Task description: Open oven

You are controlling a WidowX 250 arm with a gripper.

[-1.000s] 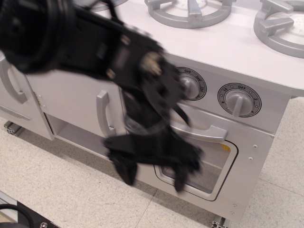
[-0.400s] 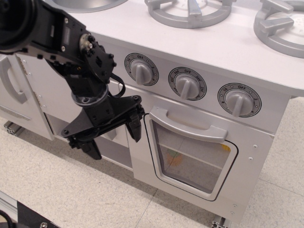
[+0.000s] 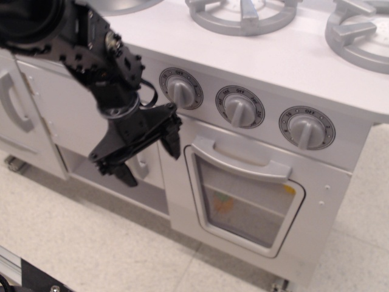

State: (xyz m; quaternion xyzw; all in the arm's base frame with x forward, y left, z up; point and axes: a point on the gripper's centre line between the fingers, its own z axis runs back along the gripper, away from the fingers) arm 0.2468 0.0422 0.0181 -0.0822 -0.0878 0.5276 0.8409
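Pale floor tiles run beneath the white toy kitchen. From the wide-spread, empty end effector [image 3: 148,154], the oven [image 3: 255,207] handle [image 3: 242,162] lies at three o'clock, running horizontally.

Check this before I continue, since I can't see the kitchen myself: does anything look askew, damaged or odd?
Nothing stands out. The oven door sits shut and square, its handle level, the three dials intact. The tool hangs open left of the door, touching nothing.
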